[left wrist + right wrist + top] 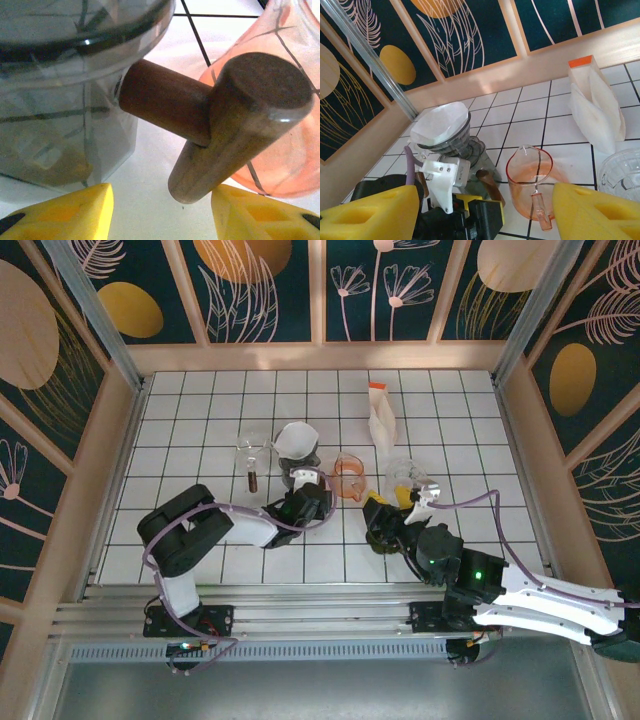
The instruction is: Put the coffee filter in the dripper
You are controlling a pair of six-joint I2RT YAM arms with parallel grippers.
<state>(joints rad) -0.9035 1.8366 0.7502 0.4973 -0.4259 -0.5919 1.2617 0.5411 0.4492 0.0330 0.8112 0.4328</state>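
Right wrist view: the coffee filter [440,122] already sits in the dripper [461,141], upper left. The left claw [161,200] straddles the wooden handle [215,125], unclamped. The right claw [485,200] is open and empty. Likely next: steady the dripper and check the seating.

the left arm [200,530] is folded low and reached out to the left of the orange jug [350,476]. the left end effector [312,502] is held just beside the jug, its yellow fingers [65,215] parted. the right arm [520,595] is stretched toward the jug's near side. the right end effector [388,505] is seen spread wide.
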